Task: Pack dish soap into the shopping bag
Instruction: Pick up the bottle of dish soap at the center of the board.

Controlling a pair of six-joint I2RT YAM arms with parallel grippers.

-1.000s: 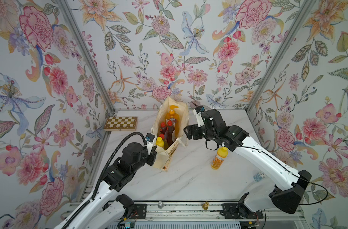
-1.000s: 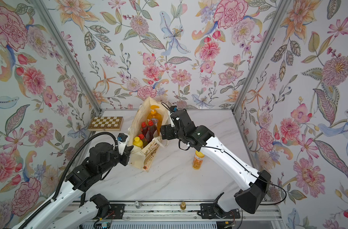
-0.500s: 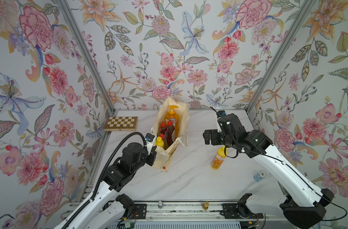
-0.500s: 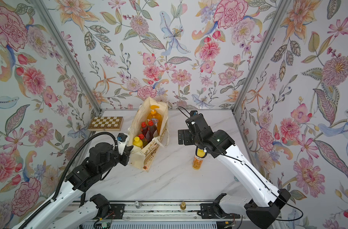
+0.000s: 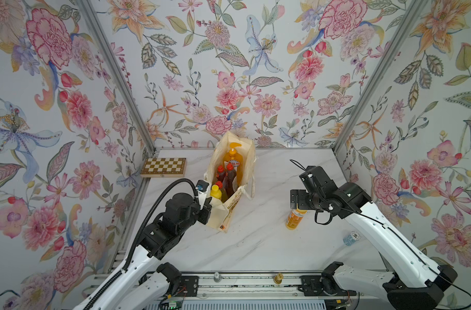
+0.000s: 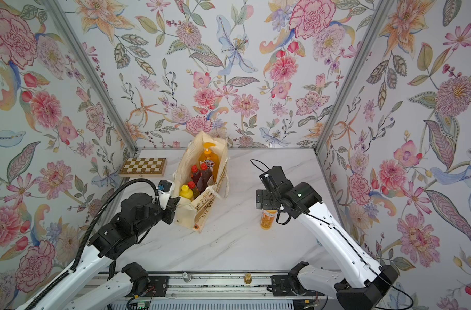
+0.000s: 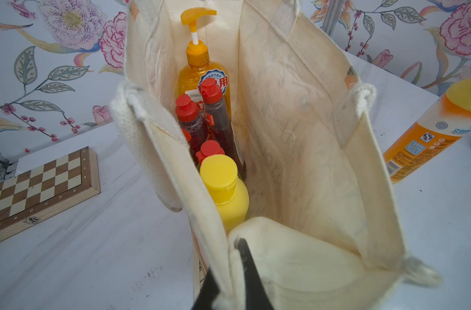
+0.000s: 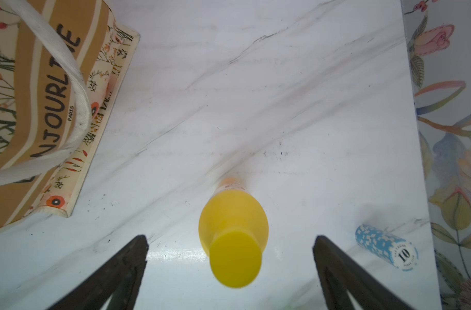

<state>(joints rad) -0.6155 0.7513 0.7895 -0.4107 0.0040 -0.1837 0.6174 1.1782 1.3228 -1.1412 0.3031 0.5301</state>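
Tabletop (image 5: 255,247) white marble, floral walls (image 5: 255,67) | chessboard (image 5: 163,167) back-left, chip stack (image 5: 351,238) right | shopping bag (image 5: 249,161) upright, bottles (image 5: 230,174) inside | orange bottle (image 5: 294,218) standing outside | left gripper (image 5: 206,208) clamped on bag rim | right gripper (image 8: 230,239) spread above it

Cream tote (image 5: 229,212) with tan bands, orange yellow-capped bottle (image 5: 293,220), brown-and-cream chequered board (image 5: 163,167), grey-veined white table (image 5: 255,241).
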